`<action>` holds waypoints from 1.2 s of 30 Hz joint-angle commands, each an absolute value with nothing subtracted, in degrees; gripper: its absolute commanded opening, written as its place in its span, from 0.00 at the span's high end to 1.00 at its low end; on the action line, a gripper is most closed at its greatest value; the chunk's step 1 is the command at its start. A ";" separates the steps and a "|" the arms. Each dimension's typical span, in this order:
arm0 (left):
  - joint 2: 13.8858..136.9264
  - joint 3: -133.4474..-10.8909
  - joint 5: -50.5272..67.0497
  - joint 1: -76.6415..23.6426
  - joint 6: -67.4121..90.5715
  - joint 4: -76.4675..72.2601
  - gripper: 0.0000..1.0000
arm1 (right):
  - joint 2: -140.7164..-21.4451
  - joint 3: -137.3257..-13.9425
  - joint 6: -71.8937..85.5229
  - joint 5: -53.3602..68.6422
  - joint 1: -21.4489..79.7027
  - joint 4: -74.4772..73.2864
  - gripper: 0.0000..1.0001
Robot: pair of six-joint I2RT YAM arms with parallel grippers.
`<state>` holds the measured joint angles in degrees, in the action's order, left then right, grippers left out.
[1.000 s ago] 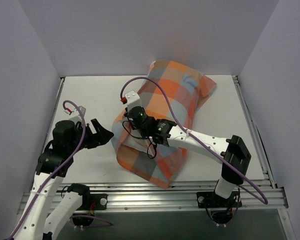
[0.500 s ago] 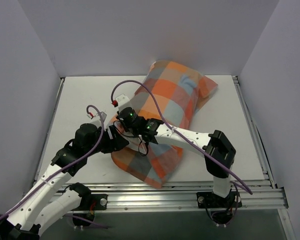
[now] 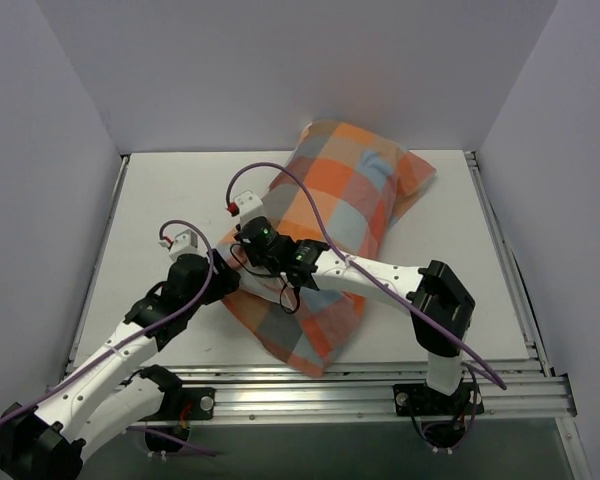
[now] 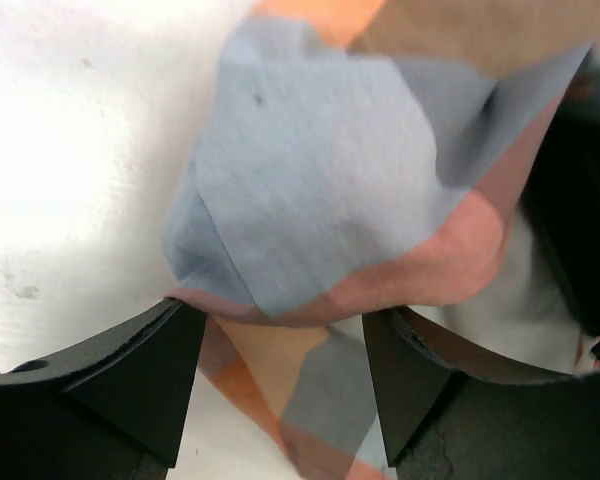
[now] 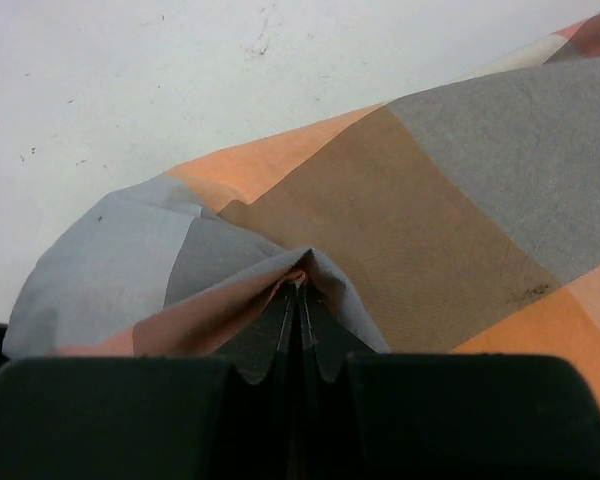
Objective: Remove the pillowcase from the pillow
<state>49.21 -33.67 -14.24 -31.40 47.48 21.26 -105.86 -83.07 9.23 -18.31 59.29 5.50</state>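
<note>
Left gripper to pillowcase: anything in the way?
Nothing visible. A bunched corner of the pillowcase lies between the open fingers of the left gripper, and the right gripper is shut on a fold of the same cloth.

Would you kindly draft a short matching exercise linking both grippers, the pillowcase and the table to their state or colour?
Things:
1. left gripper
2. right gripper
3. pillowcase
4. table

Descriptions:
A. plain white
B. open, with cloth in the gap
C. orange, blue and brown checks
D. shut on a fold of the pillowcase

Pairs: 1-B; 2-D; 3-C; 4-A
</note>
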 commanded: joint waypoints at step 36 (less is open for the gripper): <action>53.25 -18.10 -4.51 -20.74 53.53 -18.43 0.07 | -106.17 -81.91 10.99 -15.82 59.06 11.16 1.00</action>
<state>51.44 -17.43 -11.42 -21.63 55.77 -9.76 -105.73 -81.38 10.48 -15.94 59.31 8.51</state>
